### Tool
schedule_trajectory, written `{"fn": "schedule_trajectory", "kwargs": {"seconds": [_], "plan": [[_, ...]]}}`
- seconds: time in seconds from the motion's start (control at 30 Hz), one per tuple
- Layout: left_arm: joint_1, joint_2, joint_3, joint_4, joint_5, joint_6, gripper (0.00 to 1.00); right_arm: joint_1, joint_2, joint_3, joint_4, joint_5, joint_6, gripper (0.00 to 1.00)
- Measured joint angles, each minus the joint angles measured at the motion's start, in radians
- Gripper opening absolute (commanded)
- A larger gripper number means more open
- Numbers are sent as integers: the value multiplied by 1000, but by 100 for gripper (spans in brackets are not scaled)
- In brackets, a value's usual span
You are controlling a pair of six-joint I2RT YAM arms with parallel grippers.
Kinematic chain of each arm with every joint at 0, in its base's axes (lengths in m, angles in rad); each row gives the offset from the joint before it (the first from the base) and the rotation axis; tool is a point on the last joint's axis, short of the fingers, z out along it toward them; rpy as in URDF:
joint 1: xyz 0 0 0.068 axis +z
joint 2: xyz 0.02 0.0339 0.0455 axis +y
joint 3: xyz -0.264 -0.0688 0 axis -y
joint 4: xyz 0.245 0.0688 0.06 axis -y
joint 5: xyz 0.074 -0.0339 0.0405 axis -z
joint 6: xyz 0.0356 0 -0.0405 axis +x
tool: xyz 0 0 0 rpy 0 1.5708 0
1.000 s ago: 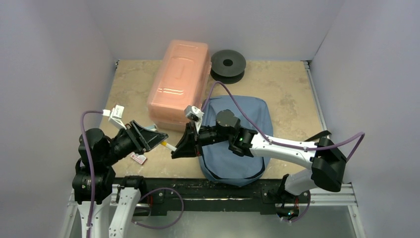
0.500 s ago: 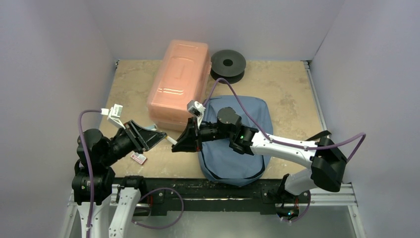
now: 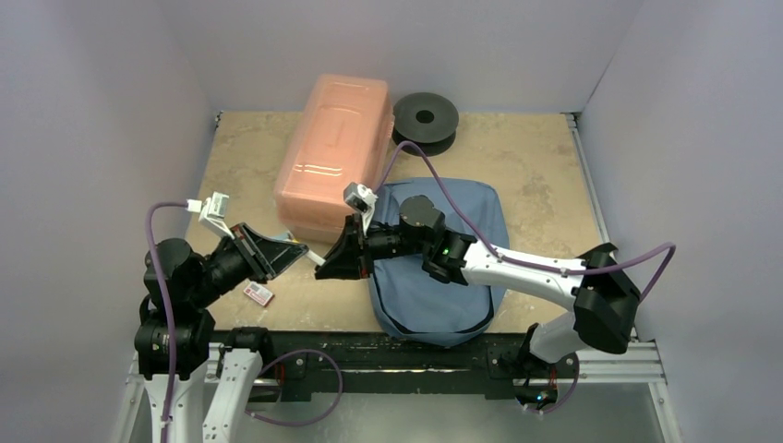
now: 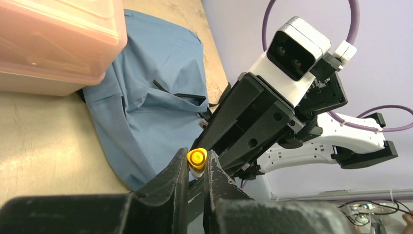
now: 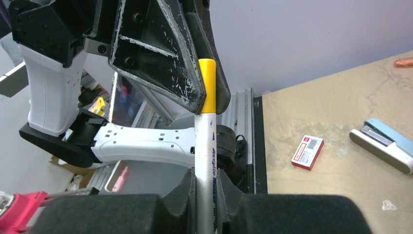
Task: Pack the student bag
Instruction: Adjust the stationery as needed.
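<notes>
Left wrist view: left gripper (image 4: 197,165) at bottom centre, both fingers pressed onto the yellow cap end of a marker (image 4: 197,157), clamped on it. Right wrist view: right gripper (image 5: 204,183) at bottom centre, fingers closed tight round the white barrel of the same marker. The barrel stands upright in that frame, and its yellow cap sits between the left gripper's scuffed black fingers at upper centre. Both grippers grip the one marker, nose to nose, above the table (image 3: 536,175).

Top view: the two grippers meet left of centre, just below the lower right corner of the pink box (image 3: 332,152). Student bag (image 3: 429,300) lies flat on the table at centre, just right of the grippers. The right arm reaches across over the bag, and the bag's upper left edge is just beside the pink box. Dark zipper trim runs along the bag's lower edge; cannot tell if the zip is open.

Small red box (image 3: 259,293) lies on the table at lower left, below the left gripper. Stapler (image 5: 384,144), blue and white, is at the right edge of the right wrist view, near the red box but apart from it. Black spool (image 3: 425,118) sits at top centre, just right of the pink box's upper end
</notes>
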Motion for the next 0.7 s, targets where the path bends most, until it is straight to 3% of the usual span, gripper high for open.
{"fn": "schedule_trajectory", "kwargs": {"seconds": [0.03, 0.1, 0.13, 0.3, 0.5, 0.7], "plan": [[0, -3, 0, 0, -5, 4, 0, 0, 2, 3, -3, 1, 0, 61], [0, -16, 0, -1, -33, 10, 0, 0, 8, 22, -33, 13, -3, 90], [0, -23, 0, 0, -55, 16, 0, 0, 10, 31, -53, 24, -10, 98], [0, -12, 67, -99, -232, 93, 0, -3, -5, 85, -270, 196, -59, 99], [0, 44, 106, -152, -638, 192, 0, -80, -135, 85, -492, 349, -100, 99], [0, 211, -32, 68, -1040, 290, 0, -148, -241, 58, -538, 374, -121, 99]]}}
